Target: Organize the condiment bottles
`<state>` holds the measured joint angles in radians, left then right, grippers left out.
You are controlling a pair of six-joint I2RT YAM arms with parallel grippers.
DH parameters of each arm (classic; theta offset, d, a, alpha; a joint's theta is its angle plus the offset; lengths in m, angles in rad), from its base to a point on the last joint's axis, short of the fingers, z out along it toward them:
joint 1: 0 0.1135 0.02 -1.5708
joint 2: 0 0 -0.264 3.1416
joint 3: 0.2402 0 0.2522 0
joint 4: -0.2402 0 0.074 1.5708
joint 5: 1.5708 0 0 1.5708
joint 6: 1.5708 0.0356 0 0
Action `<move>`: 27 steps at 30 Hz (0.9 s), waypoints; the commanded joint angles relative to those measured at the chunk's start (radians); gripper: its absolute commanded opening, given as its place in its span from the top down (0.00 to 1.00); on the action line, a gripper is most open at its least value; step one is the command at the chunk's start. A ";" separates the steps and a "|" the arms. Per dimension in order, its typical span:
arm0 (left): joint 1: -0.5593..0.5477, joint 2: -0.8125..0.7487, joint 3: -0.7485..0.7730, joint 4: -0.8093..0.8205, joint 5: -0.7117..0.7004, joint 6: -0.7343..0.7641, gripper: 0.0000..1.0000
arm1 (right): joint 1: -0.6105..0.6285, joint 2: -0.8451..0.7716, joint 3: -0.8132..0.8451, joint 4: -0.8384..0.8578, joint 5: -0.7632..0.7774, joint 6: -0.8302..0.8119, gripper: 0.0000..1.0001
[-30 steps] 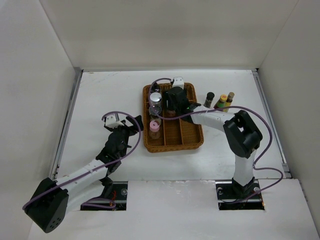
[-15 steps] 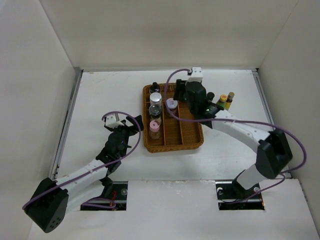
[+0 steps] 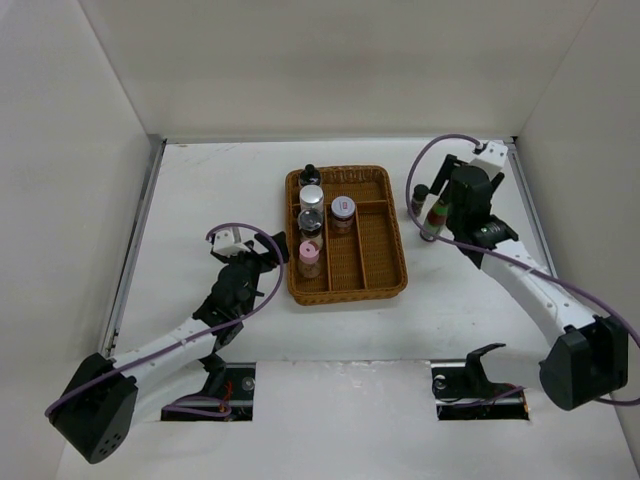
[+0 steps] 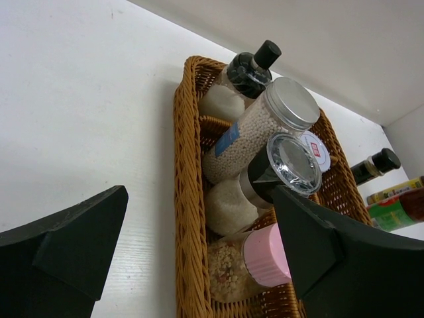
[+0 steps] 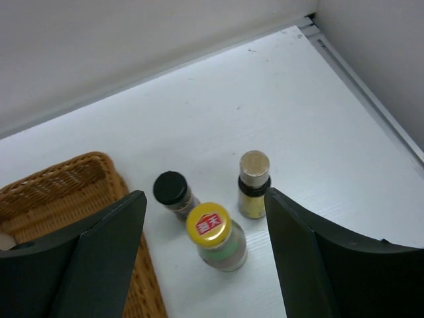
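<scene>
Four condiment bottles stand in the left row of the wicker tray (image 3: pixel 390 255): black cap (image 3: pixel 311 174), silver cap (image 3: pixel 312 195), dark grey cap (image 3: pixel 311 218), pink cap (image 3: pixel 309 252). A pink-lidded jar (image 3: pixel 343 208) stands in the middle row. My right gripper (image 3: pixel 443 203) is open and empty above three bottles on the table to the right of the tray: black cap (image 5: pixel 171 189), yellow cap (image 5: pixel 213 222), tan cap (image 5: pixel 254 165). My left gripper (image 3: pixel 263 250) is open and empty just left of the tray, at the level of the pink-capped bottle (image 4: pixel 265 255).
The tray's right compartment and the front of its middle row hold nothing. White walls close in the table on three sides, with a metal rail (image 3: pixel 540 225) along the right edge close to the three loose bottles.
My right gripper let go of the pink-lidded jar in the tray's middle row and swung right, over the three bottles on the table. The left arm has not moved.
</scene>
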<state>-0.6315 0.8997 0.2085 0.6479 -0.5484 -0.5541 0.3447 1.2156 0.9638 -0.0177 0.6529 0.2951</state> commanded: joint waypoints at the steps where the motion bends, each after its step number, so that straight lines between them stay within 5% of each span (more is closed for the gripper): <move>1: -0.004 0.005 0.003 0.050 0.008 -0.006 0.07 | -0.032 0.035 -0.004 0.004 -0.054 0.016 0.21; 21: -0.007 0.028 0.006 0.059 0.008 -0.006 0.07 | -0.057 0.162 -0.005 -0.010 -0.105 0.059 0.42; 27: -0.007 0.028 0.005 0.059 0.008 -0.006 0.07 | -0.043 0.131 -0.008 0.002 -0.064 0.062 0.67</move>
<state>-0.6353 0.9314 0.2085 0.6518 -0.5465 -0.5545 0.2943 1.3766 0.9596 -0.0448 0.5514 0.3481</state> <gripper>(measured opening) 0.930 0.453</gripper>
